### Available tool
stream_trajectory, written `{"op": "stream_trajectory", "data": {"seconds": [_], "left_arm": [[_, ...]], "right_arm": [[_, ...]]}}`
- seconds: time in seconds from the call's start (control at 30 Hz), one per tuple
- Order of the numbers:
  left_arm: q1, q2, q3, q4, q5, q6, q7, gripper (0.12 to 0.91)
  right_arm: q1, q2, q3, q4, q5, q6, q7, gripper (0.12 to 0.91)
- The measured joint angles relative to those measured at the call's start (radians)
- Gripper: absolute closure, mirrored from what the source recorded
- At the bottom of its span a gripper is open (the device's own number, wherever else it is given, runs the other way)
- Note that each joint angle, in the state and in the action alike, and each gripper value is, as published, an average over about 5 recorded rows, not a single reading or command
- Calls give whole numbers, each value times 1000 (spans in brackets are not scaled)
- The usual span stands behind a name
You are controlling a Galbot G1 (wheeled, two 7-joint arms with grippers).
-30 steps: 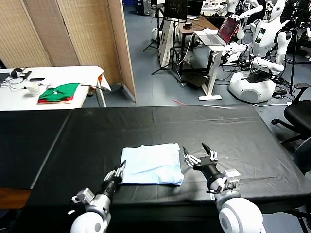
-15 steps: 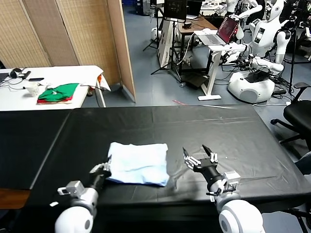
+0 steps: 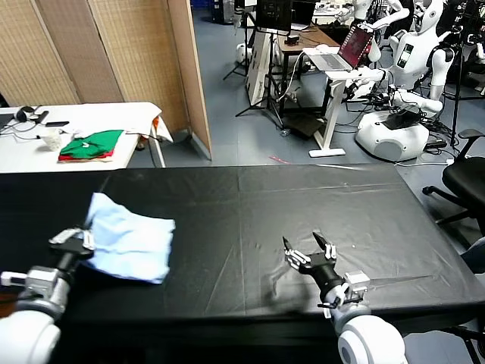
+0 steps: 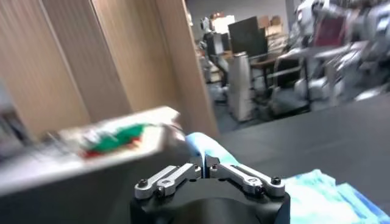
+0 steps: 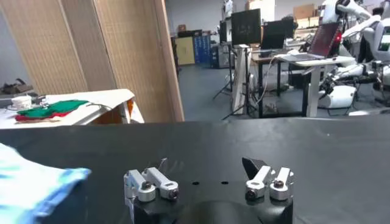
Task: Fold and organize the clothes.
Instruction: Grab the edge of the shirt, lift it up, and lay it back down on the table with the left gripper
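I see the left gripper (image 3: 82,238) clenched on one edge of the folded light-blue T-shirt (image 3: 130,236), which it holds up over the far left part of the black table (image 3: 303,205). The right gripper (image 3: 310,251) is released, its fingers spread wide above the table's near edge, well apart from the T-shirt.

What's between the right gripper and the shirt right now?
Only bare black tabletop, as the head view shows. The open right gripper sits apart from the folded blue shirt, which the shut left gripper holds at the table's left side.
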Motion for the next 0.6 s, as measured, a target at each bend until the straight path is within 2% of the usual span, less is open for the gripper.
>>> {"op": "stream_trajectory", "data": {"seconds": [0.13, 0.27, 0.47, 0.6], "left_arm": [[2, -27, 41, -59, 15, 10, -10, 862], [-15, -95, 152, -68, -22, 18, -20, 862], [-64, -205, 337, 2, -67, 20, -31, 862], [-85, -261, 436, 59, -62, 10, -15, 862]], "right_arm": [[-18, 7, 3, 5, -20, 4, -2, 118], [-41, 13, 14, 17, -31, 6, -3, 118], [-59, 21, 12, 22, -27, -2, -7, 118], [-44, 13, -5, 14, 43, -48, -4, 118]]}}
